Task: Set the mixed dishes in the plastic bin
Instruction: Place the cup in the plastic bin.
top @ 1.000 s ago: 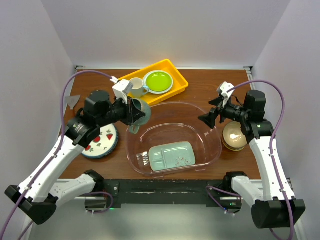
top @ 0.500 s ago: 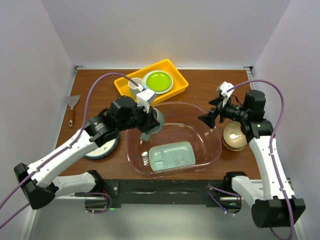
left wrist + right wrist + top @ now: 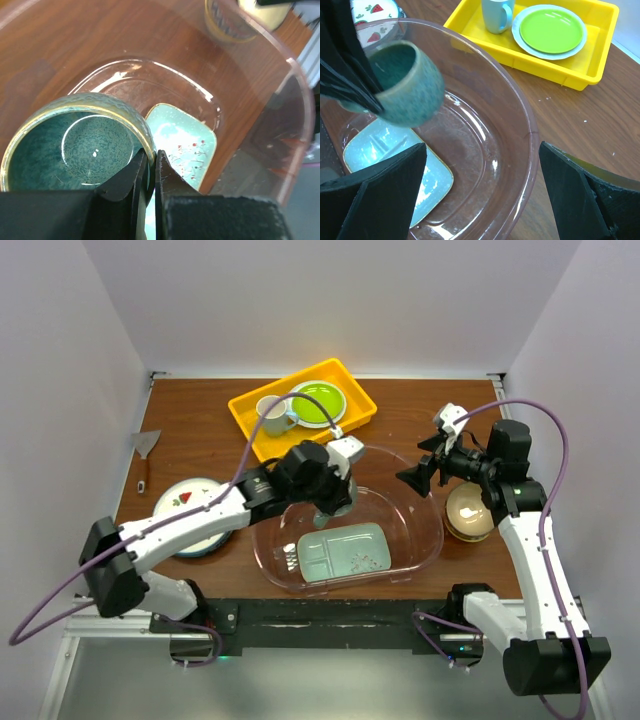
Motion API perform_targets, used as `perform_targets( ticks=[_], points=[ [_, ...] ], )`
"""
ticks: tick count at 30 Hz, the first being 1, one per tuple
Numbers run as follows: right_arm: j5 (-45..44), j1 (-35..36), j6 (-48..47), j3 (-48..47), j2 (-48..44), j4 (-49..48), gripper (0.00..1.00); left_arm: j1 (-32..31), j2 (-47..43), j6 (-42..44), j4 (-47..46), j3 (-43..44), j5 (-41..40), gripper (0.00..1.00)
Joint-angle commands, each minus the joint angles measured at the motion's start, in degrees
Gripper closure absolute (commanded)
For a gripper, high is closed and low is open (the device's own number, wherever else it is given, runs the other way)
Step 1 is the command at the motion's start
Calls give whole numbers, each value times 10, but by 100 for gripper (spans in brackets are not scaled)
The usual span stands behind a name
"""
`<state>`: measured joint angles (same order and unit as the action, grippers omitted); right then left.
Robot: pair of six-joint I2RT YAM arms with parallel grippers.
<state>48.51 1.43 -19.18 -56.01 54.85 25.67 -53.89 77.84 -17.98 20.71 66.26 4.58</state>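
- Left gripper (image 3: 151, 161), nearly closed, pinches the tilted dark teal mug (image 3: 75, 145) by its rim above the plastic bin's (image 3: 437, 530) middle, arm stretched low over the bin's left rim.
- Right gripper (image 3: 420, 477), jaws wide and empty, hovers by the bin's far-right rim, elbow bent.

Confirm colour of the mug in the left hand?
Speckled dark teal mug, pale rim; left wrist view.

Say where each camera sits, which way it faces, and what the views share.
Top external: above and behind the robot, looking down at the table; left arm and right arm show.
Left wrist: over the plastic bin, looking down; left claw pinches the dark teal mug by its rim.
Right wrist: beside the bin, facing leftward across it; open right claw frames it.
Both wrist views share the mug and mint-green tray.
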Motion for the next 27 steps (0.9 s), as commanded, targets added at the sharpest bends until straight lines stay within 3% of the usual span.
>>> perform_targets(
  ticks=[1, 12, 27],
  points=[
    [-9, -4, -9, -8, -3, -11, 1, -22, 42, 101, -93, 74, -15, 100],
    [-10, -4, -12, -9, -4, -7, 1, -30, 136, 397, -40, 117, 4, 100],
    [-12, -4, -13, -12, -5, -5, 1, -28, 202, 460, -68, 93, 28, 100]
  ],
)
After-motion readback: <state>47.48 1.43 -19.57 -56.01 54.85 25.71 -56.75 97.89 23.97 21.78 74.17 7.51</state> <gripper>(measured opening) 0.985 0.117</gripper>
